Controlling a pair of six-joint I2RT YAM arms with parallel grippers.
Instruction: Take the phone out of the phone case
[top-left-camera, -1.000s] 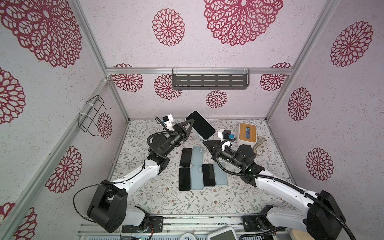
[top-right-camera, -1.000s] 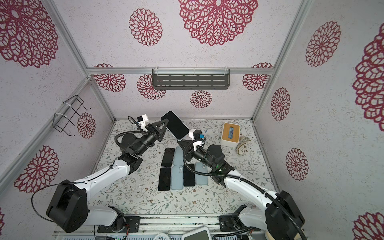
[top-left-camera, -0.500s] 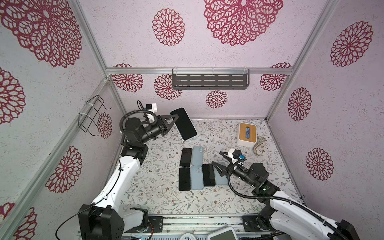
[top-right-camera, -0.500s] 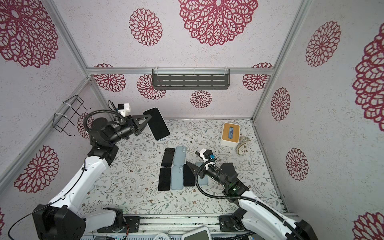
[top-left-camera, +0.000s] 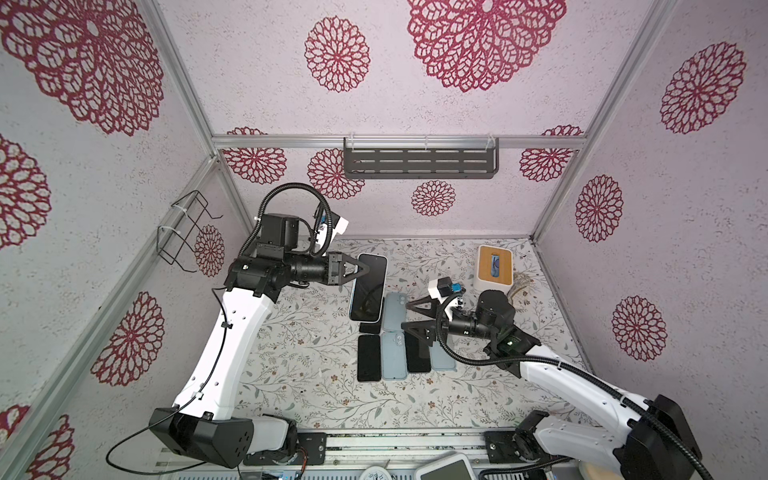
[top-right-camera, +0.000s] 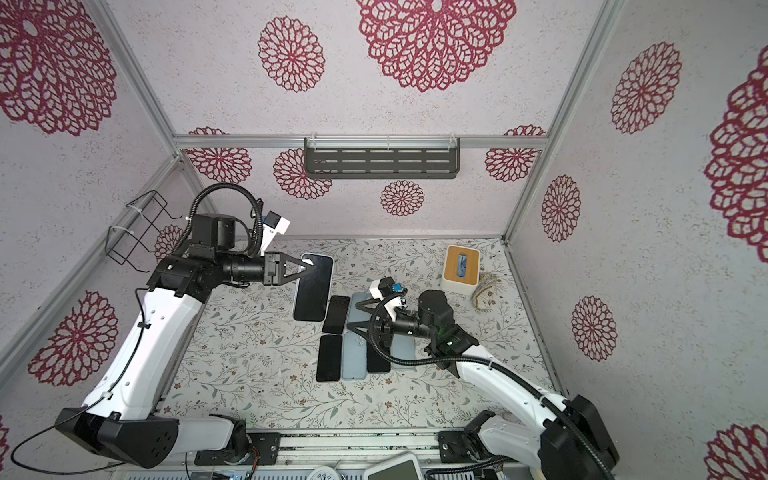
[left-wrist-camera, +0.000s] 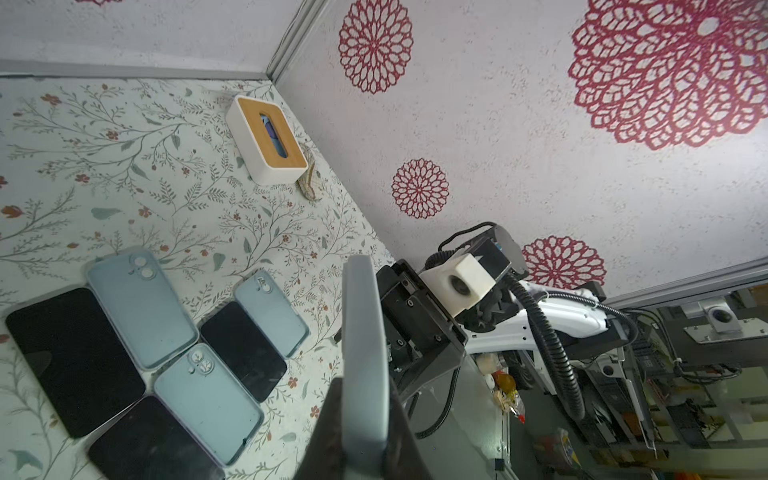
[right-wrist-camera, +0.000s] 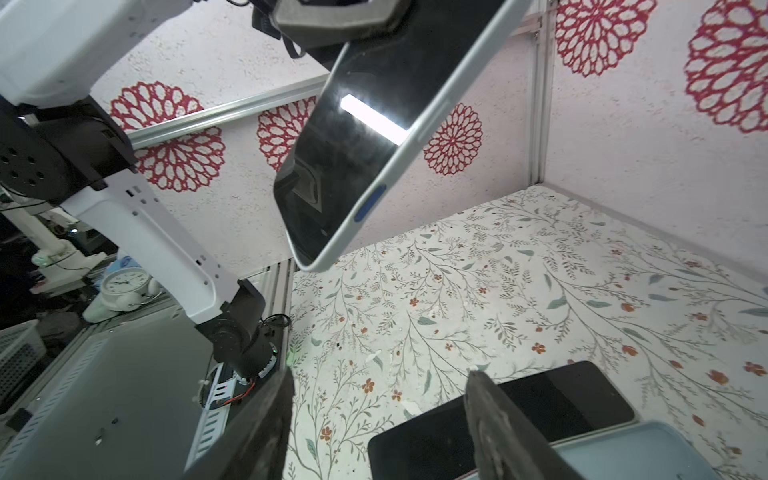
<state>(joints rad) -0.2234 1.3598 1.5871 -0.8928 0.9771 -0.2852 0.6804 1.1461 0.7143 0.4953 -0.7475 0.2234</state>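
Note:
A dark-screened phone (top-left-camera: 368, 291) (top-right-camera: 313, 286) in a light blue phone case (right-wrist-camera: 419, 129) hangs in the air above the table, left of the middle. My left gripper (top-left-camera: 365, 269) (top-right-camera: 309, 266) is shut on its far end, and in the left wrist view (left-wrist-camera: 365, 386) it clamps the case's grey-blue edge (left-wrist-camera: 362, 324). My right gripper (top-left-camera: 408, 316) (top-right-camera: 354, 318) (right-wrist-camera: 380, 378) stands open to the right of the phone, apart from it, with nothing between its fingers. It hovers over the things on the table.
Several bare black phones (top-left-camera: 369, 357) and empty light blue cases (top-left-camera: 394, 357) lie in rows mid-table under the right gripper. A white box with a wooden lid (top-left-camera: 494, 268) stands at the back right. A wire rack (top-left-camera: 187, 232) hangs on the left wall and a grey shelf (top-left-camera: 419, 164) on the back wall.
The right gripper opened and drew back from the cased phone. The left arm swung the phone away to the left, then brought it back toward the middle.

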